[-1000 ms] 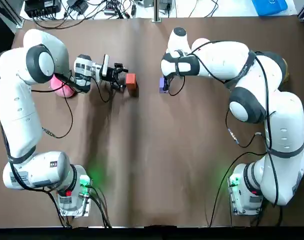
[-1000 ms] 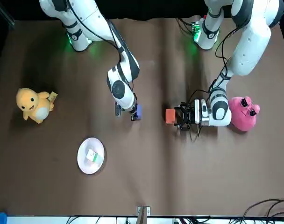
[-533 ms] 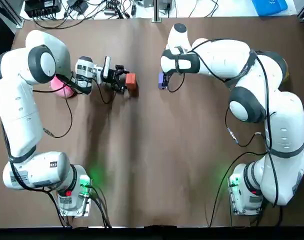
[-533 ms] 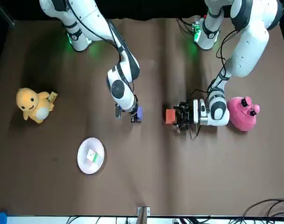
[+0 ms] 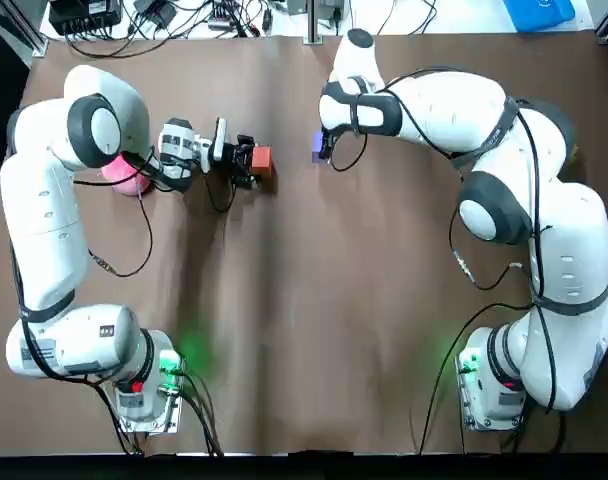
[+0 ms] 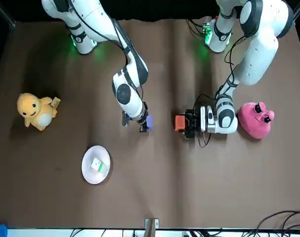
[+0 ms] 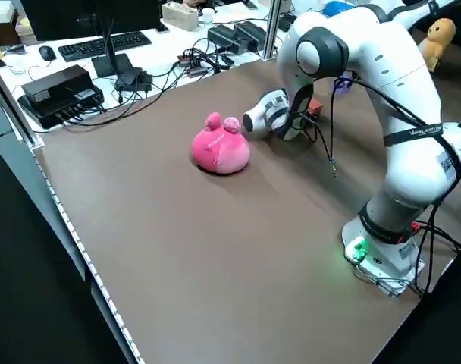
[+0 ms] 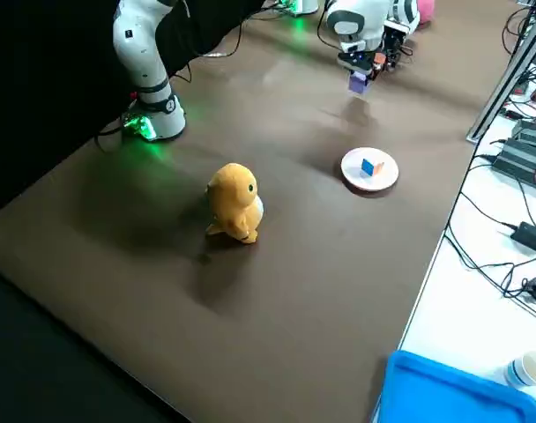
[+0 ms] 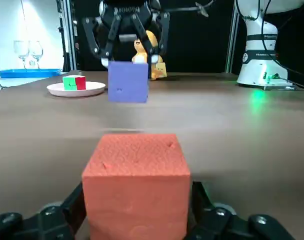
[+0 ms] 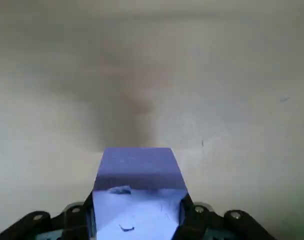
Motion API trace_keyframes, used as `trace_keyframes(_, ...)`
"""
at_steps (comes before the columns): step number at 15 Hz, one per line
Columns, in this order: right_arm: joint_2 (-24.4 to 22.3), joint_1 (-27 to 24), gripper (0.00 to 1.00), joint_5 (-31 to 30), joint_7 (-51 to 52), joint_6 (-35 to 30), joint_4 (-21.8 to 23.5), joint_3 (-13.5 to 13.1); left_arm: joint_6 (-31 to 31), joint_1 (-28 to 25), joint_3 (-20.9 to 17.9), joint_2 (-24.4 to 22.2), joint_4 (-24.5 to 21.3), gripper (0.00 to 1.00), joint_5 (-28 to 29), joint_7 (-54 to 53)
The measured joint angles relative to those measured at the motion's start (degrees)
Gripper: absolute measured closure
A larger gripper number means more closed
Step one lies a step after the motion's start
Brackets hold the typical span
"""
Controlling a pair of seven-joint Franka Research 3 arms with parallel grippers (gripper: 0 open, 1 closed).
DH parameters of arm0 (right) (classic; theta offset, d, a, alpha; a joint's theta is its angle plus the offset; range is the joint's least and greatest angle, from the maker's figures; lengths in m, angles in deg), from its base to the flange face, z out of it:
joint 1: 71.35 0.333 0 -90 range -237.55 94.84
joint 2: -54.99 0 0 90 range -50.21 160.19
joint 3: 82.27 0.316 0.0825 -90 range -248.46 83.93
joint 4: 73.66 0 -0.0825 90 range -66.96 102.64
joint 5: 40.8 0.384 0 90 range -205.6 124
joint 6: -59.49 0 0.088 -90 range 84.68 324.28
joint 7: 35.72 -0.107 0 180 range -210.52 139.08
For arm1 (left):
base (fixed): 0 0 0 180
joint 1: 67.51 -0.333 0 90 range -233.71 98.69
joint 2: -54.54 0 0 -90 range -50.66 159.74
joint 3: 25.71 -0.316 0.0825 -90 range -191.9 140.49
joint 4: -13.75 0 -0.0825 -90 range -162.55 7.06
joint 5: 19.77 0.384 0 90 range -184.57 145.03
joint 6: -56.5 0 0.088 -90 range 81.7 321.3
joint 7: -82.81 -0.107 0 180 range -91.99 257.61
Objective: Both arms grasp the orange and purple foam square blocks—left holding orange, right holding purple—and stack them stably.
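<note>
While the right gripper (image 5: 325, 151) clamps the purple foam block (image 5: 317, 146) from above, clear of the table (image 5: 304, 300), the left gripper (image 5: 252, 160) lies low and sideways, pinching the orange foam block (image 5: 261, 158) by its flanks, top face free for stacking. Orange probably rests on the table. Both cubes sit level, near each other but apart, with no long axis.

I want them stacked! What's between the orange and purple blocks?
Only bare brown table between the orange foam block and purple foam block, in the top view.
</note>
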Motion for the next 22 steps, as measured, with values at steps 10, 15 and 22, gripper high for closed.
trace_keyframes(10, -0.1, 0.1, 0.40, 0.1, -3.9, -8.7, -7.6, 0.2, 0.0, 1.2, 3.1, 0.5, 2.5, 0.40, -0.8, -0.1)
trace_keyframes(15, -0.1, 1.1, 0.40, 0.1, -7.7, -9.6, -8.9, 0.5, 1.1, 8.1, 3.2, 2.0, 5.7, 0.40, -8.2, -0.2)
trace_keyframes(22, -0.1, 1.8, 0.40, 0.1, -9.3, -9.5, -10.0, 0.5, 6.5, 14.8, 3.1, 5.8, 10.5, 0.40, -13.0, -0.9)
